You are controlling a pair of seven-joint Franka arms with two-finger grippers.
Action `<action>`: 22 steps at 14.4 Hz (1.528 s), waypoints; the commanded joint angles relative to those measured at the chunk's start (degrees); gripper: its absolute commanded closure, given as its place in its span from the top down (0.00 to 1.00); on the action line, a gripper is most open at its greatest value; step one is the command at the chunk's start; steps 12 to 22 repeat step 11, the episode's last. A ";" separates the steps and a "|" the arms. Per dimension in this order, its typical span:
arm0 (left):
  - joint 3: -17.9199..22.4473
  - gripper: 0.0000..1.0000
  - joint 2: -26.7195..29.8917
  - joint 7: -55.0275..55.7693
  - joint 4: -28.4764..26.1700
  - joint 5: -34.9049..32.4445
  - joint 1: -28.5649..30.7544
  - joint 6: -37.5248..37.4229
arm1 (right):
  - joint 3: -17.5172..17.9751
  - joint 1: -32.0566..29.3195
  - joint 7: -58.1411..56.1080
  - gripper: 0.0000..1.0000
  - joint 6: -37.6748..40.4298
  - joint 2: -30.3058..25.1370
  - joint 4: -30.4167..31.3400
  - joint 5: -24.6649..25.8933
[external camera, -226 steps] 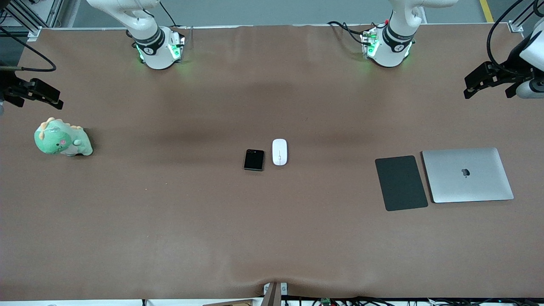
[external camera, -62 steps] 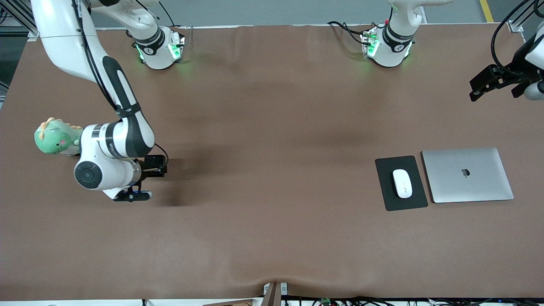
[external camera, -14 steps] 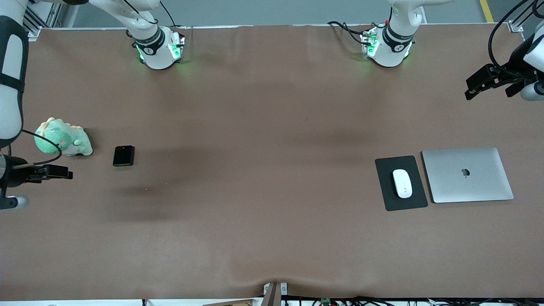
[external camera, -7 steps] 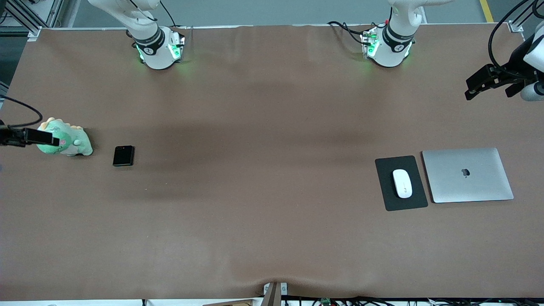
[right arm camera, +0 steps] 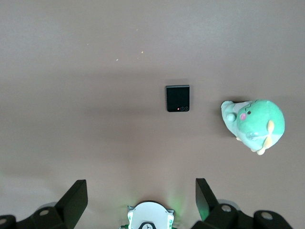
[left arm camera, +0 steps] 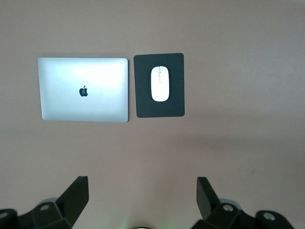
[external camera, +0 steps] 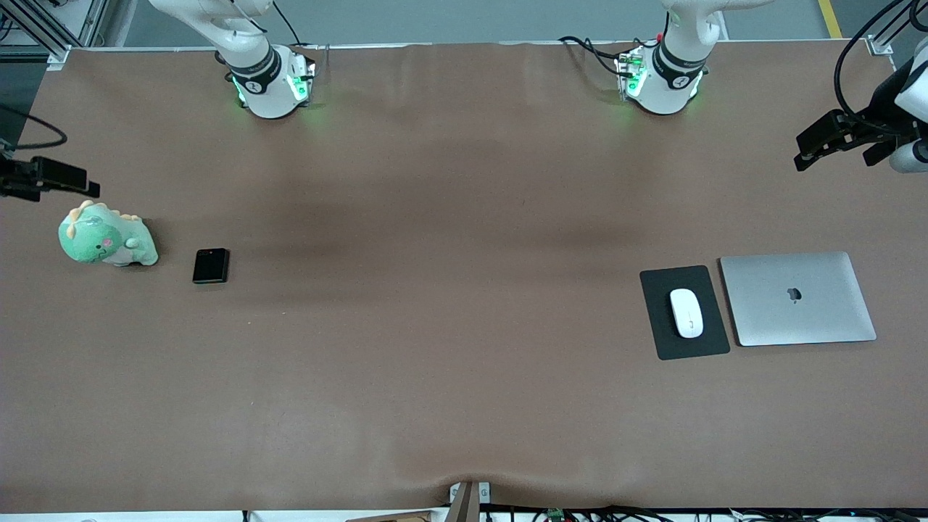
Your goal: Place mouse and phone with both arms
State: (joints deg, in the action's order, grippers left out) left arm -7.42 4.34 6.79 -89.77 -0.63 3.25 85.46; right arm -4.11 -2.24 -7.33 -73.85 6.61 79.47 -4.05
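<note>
Both task items lie placed. Front view: mouse (external camera: pixel 686 312) on dark mat (external camera: pixel 684 312) beside laptop (external camera: pixel 797 299); phone (external camera: pixel 210 266) on worktop (external camera: pixel 449 348) beside plush dinosaur (external camera: pixel 106 235). Left wrist view: left end effector (left arm camera: pixel 142 196) spread, empty. Right wrist view: right end effector (right arm camera: pixel 141 194) spread, empty. Judged complete; next, park arms.

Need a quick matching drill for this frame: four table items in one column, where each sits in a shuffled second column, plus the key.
Things:
1. mouse
2. phone
3. laptop
4. plush dinosaur

Places:
A. closed, beside the dark mat, at the left arm's end of the table
B. outermost at the right arm's end of the table
C. on the dark mat
D. flat on the bare table, beside the plush dinosaur

Pairs: 1-C, 2-D, 3-A, 4-B

Both the left gripper and the right gripper are open, holding nothing.
</note>
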 commanded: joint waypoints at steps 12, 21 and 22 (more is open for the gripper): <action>0.03 1.00 -1.35 -0.82 2.23 1.24 0.18 -0.82 | -0.11 2.07 0.12 1.00 -7.27 -10.39 10.63 3.26; 0.03 1.00 -1.35 -0.82 2.23 1.24 0.18 -0.82 | -0.11 2.07 0.12 1.00 -7.27 -10.39 10.63 3.26; 0.03 1.00 -1.35 -0.82 2.23 1.24 0.18 -0.82 | -0.11 2.07 0.12 1.00 -7.27 -10.39 10.63 3.26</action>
